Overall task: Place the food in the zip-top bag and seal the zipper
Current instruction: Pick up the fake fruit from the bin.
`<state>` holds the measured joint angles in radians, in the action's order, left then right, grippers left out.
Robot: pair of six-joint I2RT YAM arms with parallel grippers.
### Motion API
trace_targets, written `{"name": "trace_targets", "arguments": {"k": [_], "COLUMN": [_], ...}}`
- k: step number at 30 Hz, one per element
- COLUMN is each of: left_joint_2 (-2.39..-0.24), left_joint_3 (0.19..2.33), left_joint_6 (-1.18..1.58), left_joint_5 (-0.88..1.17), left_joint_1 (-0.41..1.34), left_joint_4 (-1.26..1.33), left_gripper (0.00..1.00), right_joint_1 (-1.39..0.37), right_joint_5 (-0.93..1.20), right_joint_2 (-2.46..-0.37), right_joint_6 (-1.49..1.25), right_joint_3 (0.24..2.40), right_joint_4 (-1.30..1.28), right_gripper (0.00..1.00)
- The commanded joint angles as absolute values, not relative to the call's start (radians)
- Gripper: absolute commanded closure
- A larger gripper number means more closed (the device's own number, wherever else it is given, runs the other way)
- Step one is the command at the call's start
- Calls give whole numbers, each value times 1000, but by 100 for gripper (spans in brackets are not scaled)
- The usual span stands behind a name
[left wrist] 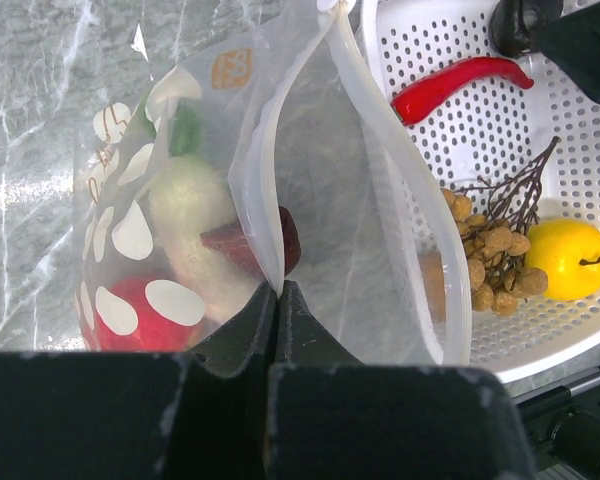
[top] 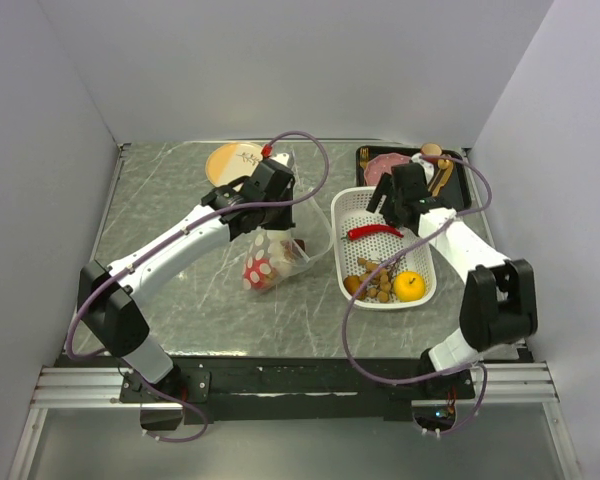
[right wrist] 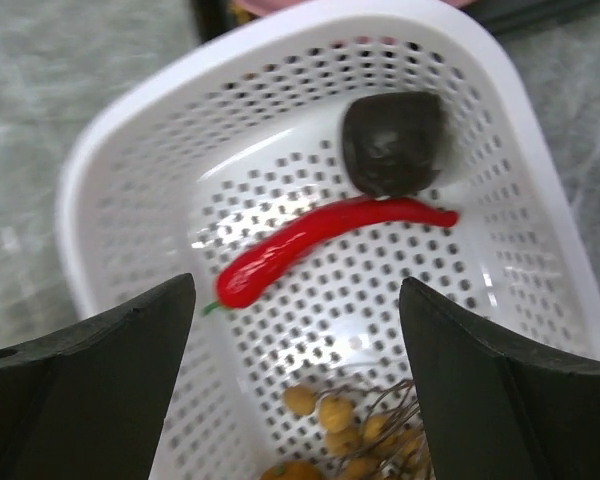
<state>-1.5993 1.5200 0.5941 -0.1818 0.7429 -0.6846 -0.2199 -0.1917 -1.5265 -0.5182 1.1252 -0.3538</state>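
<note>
My left gripper [top: 265, 195] [left wrist: 277, 290] is shut on the edge of the zip-top bag's [top: 280, 250] [left wrist: 320, 200] open mouth and holds it up. The zipper [left wrist: 416, 205] curves along the far side of the mouth. Inside the bag lie a white-and-green vegetable [left wrist: 195, 215] and red pieces [left wrist: 130, 315]. The rest of the food is in the white basket [top: 342, 215] [right wrist: 130, 170]: a red chili [top: 374, 231] [right wrist: 320, 240], a dark brown oval [right wrist: 392, 142], nuts [left wrist: 490, 255] and a yellow fruit [top: 409, 286] [left wrist: 570, 258]. My right gripper [top: 395, 200] [right wrist: 295, 290] hangs open above the chili, holding nothing.
A black tray [top: 458, 190] with a pink plate [top: 385, 165] and utensils stands at the back right, just behind the basket. A round tan plate [top: 235, 160] lies at the back, behind the left arm. Grey walls close in both sides.
</note>
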Motion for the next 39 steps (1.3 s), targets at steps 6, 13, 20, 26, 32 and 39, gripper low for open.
{"name": "trace_targets", "arguments": {"k": [6,13,20,26,32,39], "left_joint_2": [-1546,-1549,-1543,-1540,-1546,-1537], "left_joint_3": [1511,1525,1517,1506,1514,1499], "left_joint_6": [578,581,586,591,586,591], "left_joint_5": [-167,-156,-167,-169,-170,-172], "left_joint_1": [736,732,730,727,726,724], "left_joint_4": [-634,-638,-646,-647,-650,-647], "left_gripper": [99,99,99,99,99,99], "right_joint_1": [-183,-146,-117,-101,-95,-90], "right_joint_5": [-281,-284,-264,-203,-192,-199], "right_joint_2": [-1651,-1778,-1836,-1882,-1905,-1967], "right_joint_6": [-454,-425,-413,-410,-400,-408], "right_joint_3": [1193,1304,1322,1335,1365,1437], "right_joint_4": [-266,-313,-316,-308,-302,-373], "right_gripper": [17,18,20,23,31,32]}}
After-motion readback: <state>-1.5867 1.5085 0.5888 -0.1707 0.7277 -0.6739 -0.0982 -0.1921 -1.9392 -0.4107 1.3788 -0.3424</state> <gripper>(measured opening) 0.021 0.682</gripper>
